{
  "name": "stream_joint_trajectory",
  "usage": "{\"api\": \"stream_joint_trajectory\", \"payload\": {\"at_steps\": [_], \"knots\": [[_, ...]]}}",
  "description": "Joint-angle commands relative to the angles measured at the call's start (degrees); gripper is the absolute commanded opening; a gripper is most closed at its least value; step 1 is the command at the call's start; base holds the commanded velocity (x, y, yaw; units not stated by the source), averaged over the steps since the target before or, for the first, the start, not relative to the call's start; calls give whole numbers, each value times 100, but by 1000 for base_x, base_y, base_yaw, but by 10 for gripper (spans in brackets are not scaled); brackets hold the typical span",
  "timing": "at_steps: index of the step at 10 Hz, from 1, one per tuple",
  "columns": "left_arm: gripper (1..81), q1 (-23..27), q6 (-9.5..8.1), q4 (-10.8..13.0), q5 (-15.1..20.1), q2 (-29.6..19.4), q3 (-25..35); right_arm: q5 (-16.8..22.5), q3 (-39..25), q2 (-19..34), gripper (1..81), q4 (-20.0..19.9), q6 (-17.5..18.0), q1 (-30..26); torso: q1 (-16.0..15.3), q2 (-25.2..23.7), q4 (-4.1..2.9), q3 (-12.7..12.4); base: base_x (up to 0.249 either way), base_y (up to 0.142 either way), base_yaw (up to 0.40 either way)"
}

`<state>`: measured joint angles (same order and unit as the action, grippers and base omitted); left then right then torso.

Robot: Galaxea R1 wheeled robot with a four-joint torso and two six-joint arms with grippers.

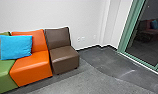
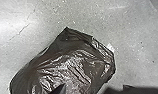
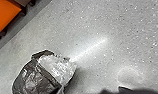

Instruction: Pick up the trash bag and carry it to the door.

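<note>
At ten o'clock stands a green seat (image 1: 2,72), its side against an orange seat (image 1: 32,67). A bright blue cushion (image 1: 16,47) leans on the backrests across the join of the two. Near eleven o'clock, just beside the orange seat, is a brown seat (image 1: 63,58) on short dark feet. All three have their backs to a white wall (image 1: 77,15), which carries small pale wall plates (image 1: 83,38) at twelve o'clock, low down. The floor (image 1: 87,81) is grey, with a darker stretch (image 1: 108,62) at one o'clock. At two o'clock is a glass panel (image 1: 147,37) in a green frame (image 1: 125,35); dim seats and a blue cushion show in the glass.

The left wrist view has the trash bag (image 2: 67,62), dark, shiny and creased, above or on a floor with a thin crack; I cannot tell which. In the right wrist view the bag has a silvery, crumpled patch, well apart from the orange seat. Whether the left gripper (image 2: 93,88) or the right gripper (image 3: 92,88) is wide, narrow or holding the bag, I cannot tell
</note>
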<state>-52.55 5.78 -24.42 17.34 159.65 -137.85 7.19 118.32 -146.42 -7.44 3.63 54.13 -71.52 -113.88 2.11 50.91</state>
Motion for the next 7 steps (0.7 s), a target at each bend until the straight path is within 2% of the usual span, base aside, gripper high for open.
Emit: {"api": "stream_joint_trajectory", "payload": {"at_steps": [1,2,3,4,6,7], "knots": [[811,654,46,393,709,-73,4,247,-100,180,811,-100,-3,-608,-358,-558,0,0,0,0,0],[811,654,46,473,745,-55,4,248,-100,181,811,-91,-3,-626,-479,-752,0,0,0,0,0],[811,654,46,482,745,-47,4,248,-109,181,811,-91,-3,-644,-605,-958,0,198,0,0,0],[811,671,37,473,737,-38,-31,248,-117,181,811,-91,-3,-652,-741,-1181,0,556,0,0,0],[811,776,38,482,745,-29,-163,248,-135,181,811,-91,-3,-696,-959,-1526,0,801,0,0,0],[811,838,46,491,745,-29,-225,248,-126,181,811,-100,-3,-696,-1080,-1721,0,443,0,0,0]]}}
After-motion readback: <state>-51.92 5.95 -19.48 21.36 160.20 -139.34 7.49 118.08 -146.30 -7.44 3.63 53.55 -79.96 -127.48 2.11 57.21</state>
